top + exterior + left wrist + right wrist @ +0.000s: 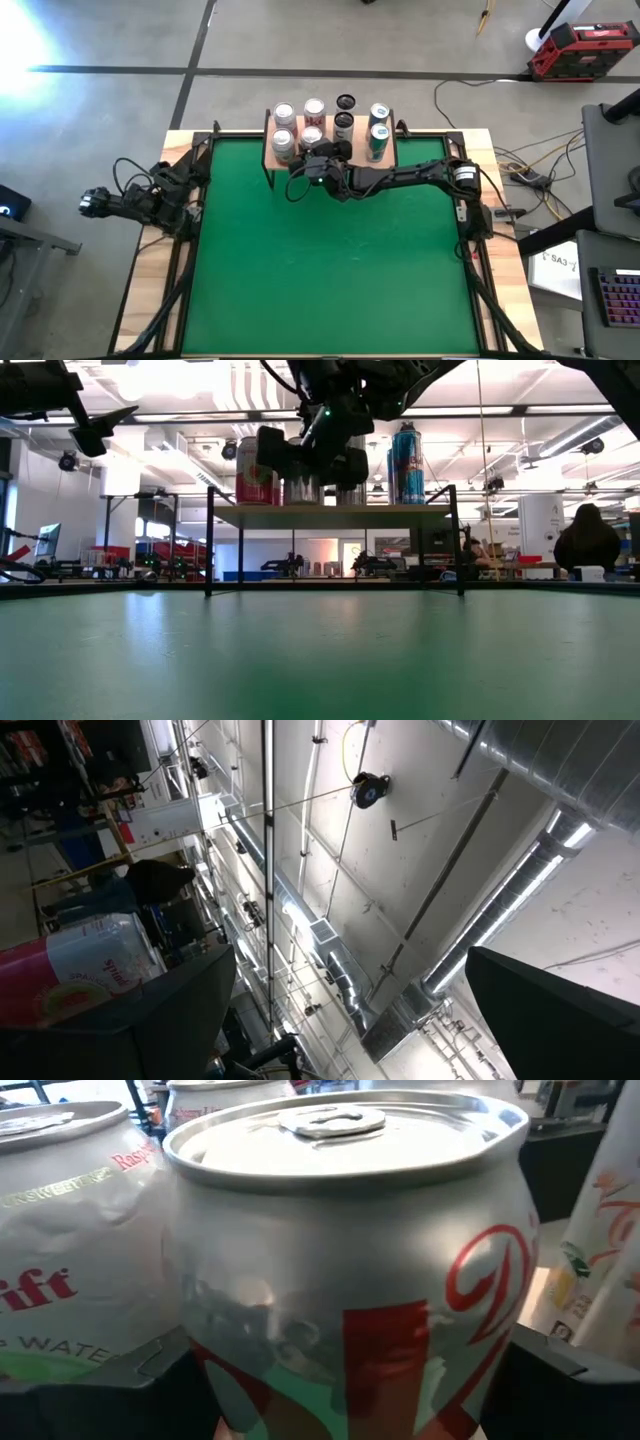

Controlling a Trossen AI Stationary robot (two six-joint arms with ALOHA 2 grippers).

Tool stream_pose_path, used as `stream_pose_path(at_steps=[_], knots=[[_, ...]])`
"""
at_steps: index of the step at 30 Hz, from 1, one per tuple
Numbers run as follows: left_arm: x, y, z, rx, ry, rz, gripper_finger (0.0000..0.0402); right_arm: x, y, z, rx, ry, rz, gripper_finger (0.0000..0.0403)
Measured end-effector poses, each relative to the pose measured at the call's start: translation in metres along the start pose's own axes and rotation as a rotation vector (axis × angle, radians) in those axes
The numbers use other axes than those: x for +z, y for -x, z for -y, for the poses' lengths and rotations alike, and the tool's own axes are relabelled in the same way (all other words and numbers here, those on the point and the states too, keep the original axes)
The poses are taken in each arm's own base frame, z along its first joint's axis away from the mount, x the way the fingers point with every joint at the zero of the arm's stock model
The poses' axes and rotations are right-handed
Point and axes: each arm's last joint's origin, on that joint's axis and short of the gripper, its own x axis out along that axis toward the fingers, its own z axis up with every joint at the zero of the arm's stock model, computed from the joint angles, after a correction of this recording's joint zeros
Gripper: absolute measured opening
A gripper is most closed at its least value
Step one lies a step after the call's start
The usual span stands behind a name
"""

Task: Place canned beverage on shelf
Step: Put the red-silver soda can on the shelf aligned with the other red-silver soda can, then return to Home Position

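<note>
**Desk:** What does the overhead shot show?

**Photographer:** The right arm stretched across the far end of the green mat (pixel 320 260), its right pincer (pixel 312 150) at the front edge of the shelf (pixel 272 152), a light-wood board on thin black legs at the back of the bench (pixel 505 290).

**Desk:** Is it holding anything?

**Photographer:** Yes. Its wrist camera is filled by a silver can with red lettering (pixel 350 1270), a dark finger pressed against each side. The can stands upright on the shelf, a white sparkling-water can (pixel 70 1250) beside it.

**Desk:** What else is up there?

**Photographer:** Several more cans in two rows, including two tall blue ones (pixel 378 132) at the right end and a dark can (pixel 345 113) behind the middle. From bench height, a red-and-pink can (pixel 255 480) shows at the shelf's left.

**Desk:** The other arm?

**Photographer:** Folded at the bench's left edge. The left pincer (pixel 95 203) points at the ceiling, fingers spread wide, gripping nothing.

**Desk:** Anyone in frame?

**Photographer:** A seated person (pixel 588 540) in dark clothing, far right background.
</note>
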Motion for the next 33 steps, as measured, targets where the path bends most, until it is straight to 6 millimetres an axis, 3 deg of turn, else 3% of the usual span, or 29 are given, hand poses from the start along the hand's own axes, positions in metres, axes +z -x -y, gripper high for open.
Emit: stream_pose_path(at_steps=[16, 33], knots=[[0.0, 0.0, 0.0, 0.0, 0.0, 0.0, 0.038, 0.0, 0.003, -0.002, -0.036, 0.016, 0.022, 0.0361], [0.0, 0.0, 0.0, 0.0, 0.0, 0.0, 0.038, -0.012, 0.04, -0.019, -0.112, 0.037, 0.075, 0.0387]])
